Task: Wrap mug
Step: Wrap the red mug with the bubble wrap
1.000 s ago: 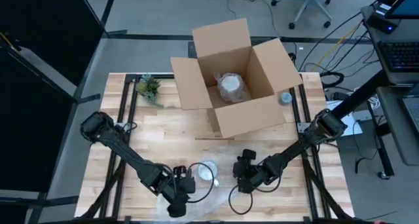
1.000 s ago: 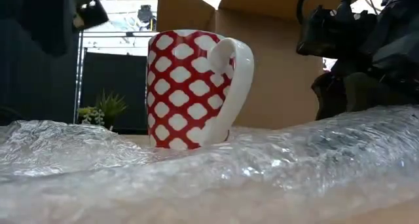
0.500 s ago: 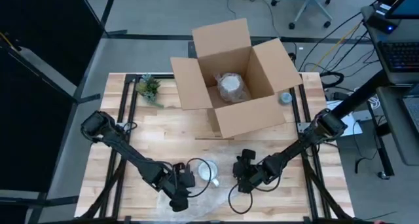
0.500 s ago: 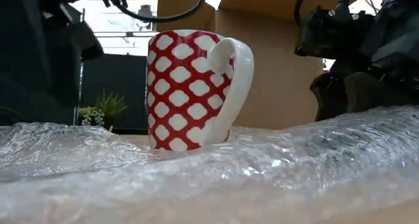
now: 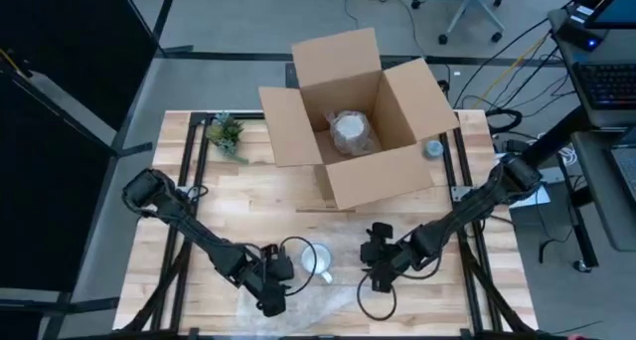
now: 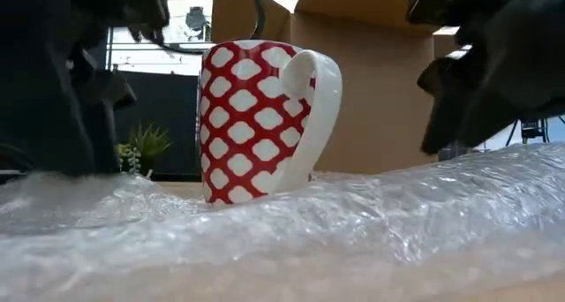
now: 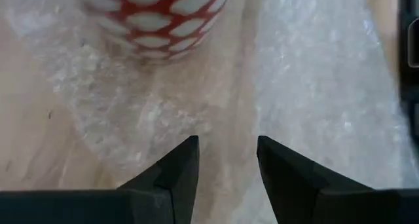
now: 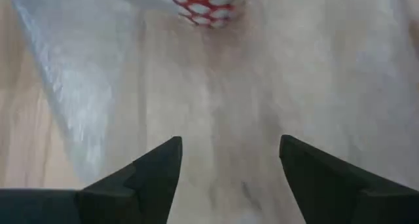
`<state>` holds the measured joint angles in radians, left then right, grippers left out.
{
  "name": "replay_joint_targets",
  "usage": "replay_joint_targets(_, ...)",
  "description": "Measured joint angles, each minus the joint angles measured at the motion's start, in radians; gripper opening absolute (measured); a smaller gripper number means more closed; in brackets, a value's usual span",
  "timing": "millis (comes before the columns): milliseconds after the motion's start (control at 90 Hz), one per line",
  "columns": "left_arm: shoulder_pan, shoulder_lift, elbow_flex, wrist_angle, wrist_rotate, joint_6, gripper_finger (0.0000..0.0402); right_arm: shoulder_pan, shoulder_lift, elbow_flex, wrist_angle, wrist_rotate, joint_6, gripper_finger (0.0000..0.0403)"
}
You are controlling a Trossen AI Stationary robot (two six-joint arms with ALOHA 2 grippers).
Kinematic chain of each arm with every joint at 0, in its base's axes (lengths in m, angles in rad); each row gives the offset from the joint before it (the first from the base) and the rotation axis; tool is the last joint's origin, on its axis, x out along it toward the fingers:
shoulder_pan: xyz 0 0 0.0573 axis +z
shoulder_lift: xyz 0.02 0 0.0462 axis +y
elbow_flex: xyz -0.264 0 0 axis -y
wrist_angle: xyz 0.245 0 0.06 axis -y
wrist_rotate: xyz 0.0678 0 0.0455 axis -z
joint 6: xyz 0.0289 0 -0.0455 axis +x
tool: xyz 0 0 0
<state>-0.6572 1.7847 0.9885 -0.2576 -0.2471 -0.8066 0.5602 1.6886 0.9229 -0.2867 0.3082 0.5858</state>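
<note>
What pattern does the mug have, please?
The mug is red with white rounded diamond spots and a white handle; the low view shows it best.

- The mug (image 5: 316,261) stands upright on bubble wrap (image 6: 371,222) near the counter's (image 5: 248,196) front edge, with bare wrap all around its base.
- The left gripper (image 5: 275,283) crowds one side of it, the right gripper (image 5: 376,263) the other; both have jaws parted over the wrap.
- Behind, the open box (image 5: 358,121) blocks the far middle of the counter.
- A small plant (image 5: 227,134) sits at the far left corner.
</note>
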Motion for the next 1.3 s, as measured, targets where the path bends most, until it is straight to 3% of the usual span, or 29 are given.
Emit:
replay_joint_targets(233,-0.004,0.003,-0.076,0.018,-0.019,0.009,0.0143,0.002,0.089,-0.003,-0.03,0.004,0.09,0.0242)
replay_joint_targets(678,0.075,0.009,-0.097,0.0,-0.064,0.117,0.0143,0.085,0.1,0.001,-0.093,0.024,0.403,0.0242)
replay_joint_targets(1111,0.245,0.01,-0.093,-0.047,-0.06,0.462,0.0143,0.196,0.102,-0.001,-0.065,0.061,0.735,0.0242)
replay_joint_targets(1300,0.317,0.0,-0.035,-0.147,-0.056,0.616,0.0143,0.211,0.103,-0.002,-0.013,0.051,0.71,0.0242)
